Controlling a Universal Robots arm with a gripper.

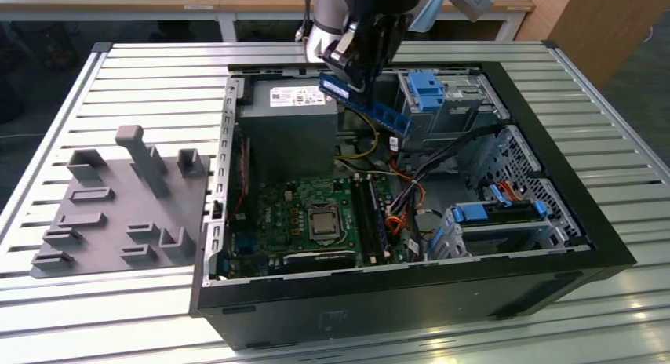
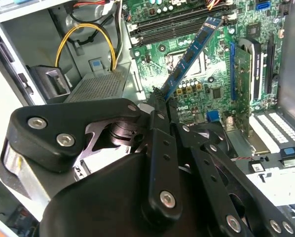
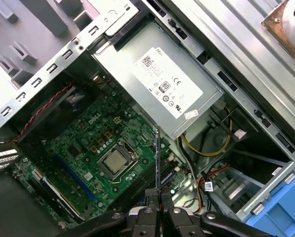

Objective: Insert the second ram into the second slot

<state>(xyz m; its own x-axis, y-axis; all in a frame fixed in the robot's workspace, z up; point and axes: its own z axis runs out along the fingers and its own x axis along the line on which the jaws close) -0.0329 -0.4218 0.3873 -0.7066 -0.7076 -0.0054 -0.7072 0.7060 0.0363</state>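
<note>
Dark blue ram [image 1: 369, 109] is pinched near its middle by the closed claw [image 1: 344, 75], its long axis slanting out and down from the fingertips, held well above the motherboard slots [image 1: 369, 215] inside the case [image 1: 419, 309].

In the exterior view, looked down at a slant from well back on the whole open computer case [image 1: 366, 313]. In both wrist views, peered from close behind the gripper [image 2: 160, 98] [image 3: 157, 195] down into it. Shared the green motherboard [image 1: 278, 211] [image 2: 157, 52] [image 3: 83, 143] across all three.
</note>
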